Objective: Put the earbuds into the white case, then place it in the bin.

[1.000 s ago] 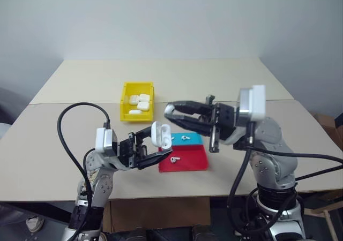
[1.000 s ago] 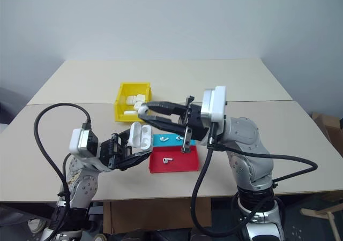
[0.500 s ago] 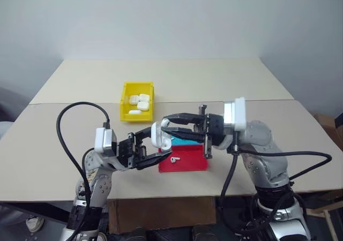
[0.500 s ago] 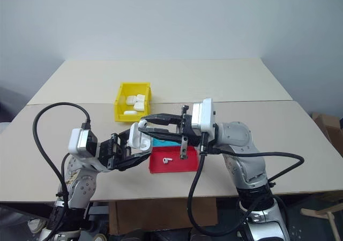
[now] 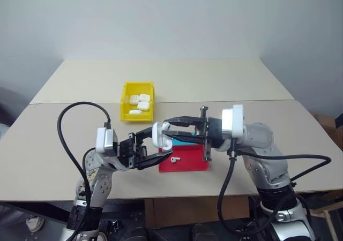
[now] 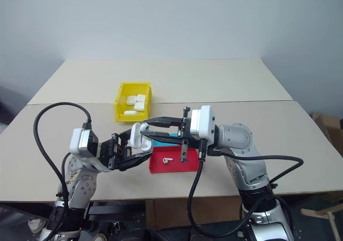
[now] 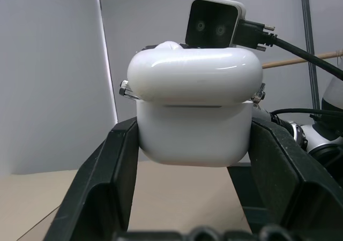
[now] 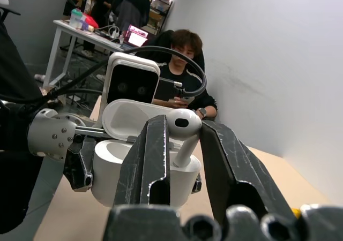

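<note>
The left gripper [image 5: 155, 147] is clamped on the white case [image 5: 159, 136], holding it above the table [image 5: 64, 144], just beside the left side of the red-and-blue tray [image 5: 185, 158]. In the left wrist view the case [image 7: 194, 110] sits between the two black fingers [image 7: 102, 187], squeezed on its lower body, lid hinged open. The right gripper [image 5: 167, 128] reaches in from the opposite side, its fingers nearly closed and pinching one earbud [image 8: 182, 131] directly over the case's open mouth. That earbud stands roughly upright: rounded head on top, stem running down towards the case, its tip seemingly at or just inside the opening, though the fingers hide the contact. A second earbud [image 5: 173, 159] lies flat on the red part of the tray. The yellow bin [image 5: 137, 108] stands farther back on the table, well apart from both grippers, with several white cases [image 5: 140, 103] in it.
</note>
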`<state>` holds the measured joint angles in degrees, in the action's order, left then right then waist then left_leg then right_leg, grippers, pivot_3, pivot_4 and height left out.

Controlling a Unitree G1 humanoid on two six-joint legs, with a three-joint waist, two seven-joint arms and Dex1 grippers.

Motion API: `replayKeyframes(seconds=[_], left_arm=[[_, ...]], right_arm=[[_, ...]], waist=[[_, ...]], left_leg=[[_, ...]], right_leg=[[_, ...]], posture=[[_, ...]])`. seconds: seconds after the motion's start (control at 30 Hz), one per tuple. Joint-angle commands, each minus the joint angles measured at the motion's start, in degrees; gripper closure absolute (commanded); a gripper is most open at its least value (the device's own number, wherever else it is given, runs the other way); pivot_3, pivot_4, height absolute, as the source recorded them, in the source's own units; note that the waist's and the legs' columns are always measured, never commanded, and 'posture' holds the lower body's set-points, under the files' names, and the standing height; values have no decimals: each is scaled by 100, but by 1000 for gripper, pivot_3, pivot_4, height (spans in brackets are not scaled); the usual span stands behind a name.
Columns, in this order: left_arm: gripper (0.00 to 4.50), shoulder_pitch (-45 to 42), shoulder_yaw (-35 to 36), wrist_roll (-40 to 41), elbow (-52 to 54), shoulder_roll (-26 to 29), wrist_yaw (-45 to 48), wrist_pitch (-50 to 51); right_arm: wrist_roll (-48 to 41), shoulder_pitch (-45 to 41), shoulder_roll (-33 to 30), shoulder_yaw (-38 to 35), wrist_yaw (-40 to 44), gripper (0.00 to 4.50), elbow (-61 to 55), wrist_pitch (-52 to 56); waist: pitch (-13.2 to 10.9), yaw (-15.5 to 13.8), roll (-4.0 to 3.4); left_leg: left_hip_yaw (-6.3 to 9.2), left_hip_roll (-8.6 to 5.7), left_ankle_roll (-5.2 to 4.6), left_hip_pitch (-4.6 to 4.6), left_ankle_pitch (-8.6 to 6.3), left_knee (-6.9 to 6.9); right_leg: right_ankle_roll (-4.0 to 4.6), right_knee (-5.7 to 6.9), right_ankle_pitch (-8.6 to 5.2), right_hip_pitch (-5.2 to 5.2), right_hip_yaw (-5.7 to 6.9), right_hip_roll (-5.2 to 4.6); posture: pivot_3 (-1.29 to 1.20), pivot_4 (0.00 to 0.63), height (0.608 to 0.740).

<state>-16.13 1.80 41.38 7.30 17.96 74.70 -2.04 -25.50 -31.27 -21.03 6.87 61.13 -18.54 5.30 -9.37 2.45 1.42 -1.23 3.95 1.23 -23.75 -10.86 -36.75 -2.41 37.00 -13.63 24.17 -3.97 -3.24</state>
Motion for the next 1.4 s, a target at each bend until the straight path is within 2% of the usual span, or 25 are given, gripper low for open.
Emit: replayKeyframes(seconds=[0.03,0.57,0.77,1.03,1.1,1.2,1.33,1.4], left_arm=[[1733,-90,-43,-1,215,33,-17,24],[1733,-130,-26,-99,118,-6,49,-48],[1733,-179,-19,-130,65,-65,16,-73],[1733,-166,57,-355,-104,-40,41,-237],[1733,-41,170,-415,-227,91,196,-423],[1733,401,453,-482,-519,491,702,-904],[1733,1015,689,-506,-431,812,838,-1186],[1733,1398,820,-476,-237,883,769,-1245]], right_arm=[[131,6,-67,128,14,3738,-4,-146],[131,-56,-261,277,93,3738,42,-72],[192,-20,-395,282,167,1936,15,-215],[106,27,-585,141,225,1936,-46,-295],[-36,-4,-776,13,216,1936,-159,-25],[-125,-359,-1399,-220,73,1936,-247,909],[243,-1478,-2160,373,222,1936,324,2560],[484,-2122,-2185,772,324,1936,840,3106]], waist=[[0,1,0],[0,-2,0],[0,-3,0],[0,-3,1],[0,-6,1],[-1,30,-1],[-3,21,-4],[-3,29,-4]], left_leg=[[0,0,0,0,0,0],[0,0,0,0,0,0],[0,0,0,0,0,0],[0,0,0,0,0,0],[0,0,0,0,0,0],[-2,0,0,0,0,0],[-7,3,0,0,-1,6],[-11,6,0,2,-1,6]], right_leg=[[0,0,0,0,0,0],[-1,0,-1,0,0,0],[-2,-1,-1,-1,0,0],[-2,-1,-1,0,0,0],[-1,-1,-1,0,0,0],[1,-2,-1,2,-2,-1],[9,0,-2,13,-3,-2],[30,-1,-14,15,-5,-3]], posture=[[0,150,740],[0,150,740],[0,150,740],[0,150,740],[0,150,740],[0,150,740],[0,150,740],[0,150,740]])
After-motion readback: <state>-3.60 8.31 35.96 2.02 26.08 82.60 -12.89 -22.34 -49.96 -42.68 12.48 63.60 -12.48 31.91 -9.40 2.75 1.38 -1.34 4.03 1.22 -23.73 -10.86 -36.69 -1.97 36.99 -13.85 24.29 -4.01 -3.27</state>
